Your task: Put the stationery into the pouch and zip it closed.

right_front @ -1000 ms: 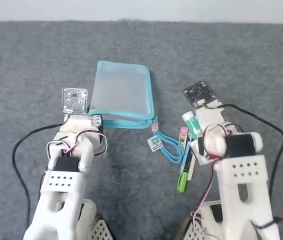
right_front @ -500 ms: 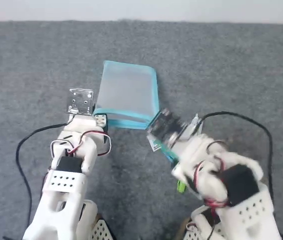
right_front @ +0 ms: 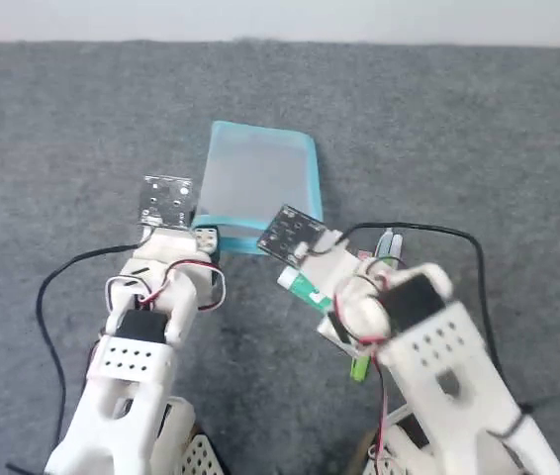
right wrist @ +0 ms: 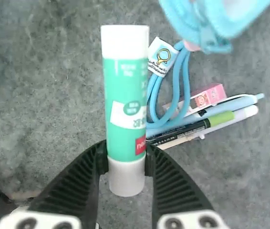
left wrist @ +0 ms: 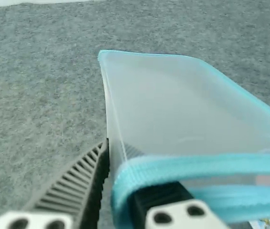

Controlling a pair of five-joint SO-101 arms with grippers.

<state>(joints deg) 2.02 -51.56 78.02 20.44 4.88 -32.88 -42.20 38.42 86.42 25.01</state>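
Near the middle of the table [right_front: 62, 119], the left gripper [left wrist: 120, 162] pinches the near edge of the pouch [right_front: 260, 178]. The right gripper [right wrist: 125, 163], clamped on 1 glue stick [right wrist: 124, 109], has swung from the pens [right wrist: 211, 119] to the pouch mouth, so insertion looks next.

Right hand [right wrist: 126, 153], glue stick [right wrist: 124, 95] in its grip, now away from the pens [right wrist: 206, 121], beside the pouch [right_front: 258, 183].
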